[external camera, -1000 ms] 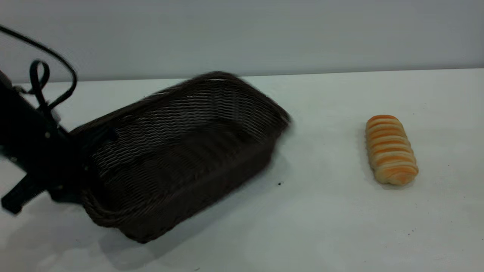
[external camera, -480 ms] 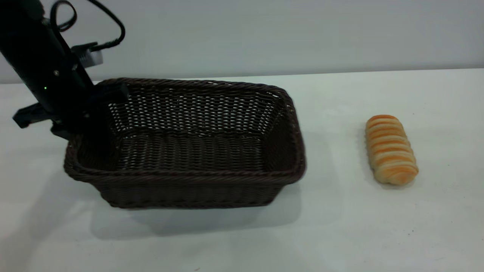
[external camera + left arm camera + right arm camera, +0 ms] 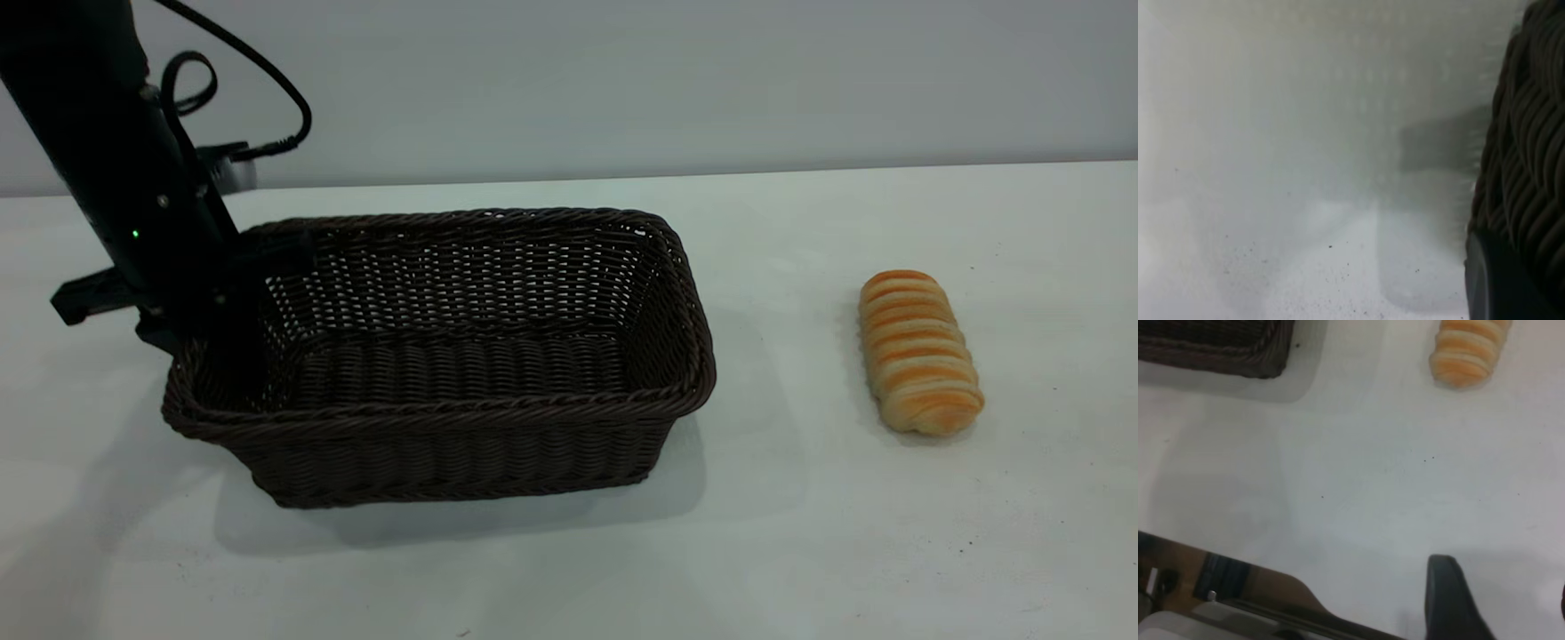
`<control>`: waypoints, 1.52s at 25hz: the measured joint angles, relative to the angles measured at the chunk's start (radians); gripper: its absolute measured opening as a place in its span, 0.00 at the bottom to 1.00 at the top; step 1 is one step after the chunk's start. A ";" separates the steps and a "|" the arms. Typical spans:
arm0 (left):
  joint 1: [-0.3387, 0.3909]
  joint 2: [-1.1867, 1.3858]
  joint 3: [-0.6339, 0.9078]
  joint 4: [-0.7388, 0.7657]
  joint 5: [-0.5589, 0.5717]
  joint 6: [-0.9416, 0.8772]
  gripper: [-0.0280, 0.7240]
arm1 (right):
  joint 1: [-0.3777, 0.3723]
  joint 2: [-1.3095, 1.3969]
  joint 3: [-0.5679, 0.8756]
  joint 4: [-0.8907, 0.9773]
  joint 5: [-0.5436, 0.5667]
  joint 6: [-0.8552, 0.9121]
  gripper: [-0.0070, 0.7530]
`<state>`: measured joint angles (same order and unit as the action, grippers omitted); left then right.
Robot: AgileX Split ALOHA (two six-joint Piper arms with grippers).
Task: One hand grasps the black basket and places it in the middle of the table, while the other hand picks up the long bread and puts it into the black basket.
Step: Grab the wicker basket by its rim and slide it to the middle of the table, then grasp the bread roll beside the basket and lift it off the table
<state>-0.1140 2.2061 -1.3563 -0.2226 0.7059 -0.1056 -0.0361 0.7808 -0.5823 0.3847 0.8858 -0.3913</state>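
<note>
The left gripper (image 3: 218, 311) clamps the near-end rim of the black basket (image 3: 453, 356), which sits flat on the table (image 3: 800, 533). Well beyond the basket's far end lies the long bread (image 3: 918, 352), untouched; the right gripper holds nothing.

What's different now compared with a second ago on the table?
The black basket, turned askew and in motion a second ago, now sits level on the table, a little nearer the camera than half a second ago. The left pincer is at its left end wall, as before; the arm has swung upright. The long bread has not moved, and the right pincer is off to the side, not near it.
</note>
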 joint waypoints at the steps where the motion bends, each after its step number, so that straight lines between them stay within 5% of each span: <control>1: 0.000 0.004 0.000 -0.001 -0.002 0.008 0.27 | 0.000 0.000 0.000 0.000 0.000 0.000 0.52; 7: -0.001 -0.019 0.000 0.012 -0.012 0.043 0.67 | 0.000 0.000 0.000 0.000 0.000 0.000 0.52; 11: -0.001 -0.111 0.000 0.062 0.018 0.040 0.79 | 0.000 0.000 0.000 0.000 -0.003 -0.001 0.52; 21: -0.001 -0.432 0.000 0.193 0.138 0.037 0.79 | 0.000 0.135 -0.020 0.109 -0.073 -0.078 0.52; 28: -0.001 -0.626 0.000 0.193 0.169 0.036 0.79 | 0.001 0.546 -0.221 0.154 -0.112 -0.119 0.52; 38: -0.001 -0.679 0.000 0.193 0.255 0.036 0.79 | 0.155 1.022 -0.559 -0.163 -0.161 0.159 0.52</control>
<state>-0.1149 1.5275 -1.3563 -0.0300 0.9606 -0.0696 0.1191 1.8026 -1.1410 0.2217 0.7249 -0.2324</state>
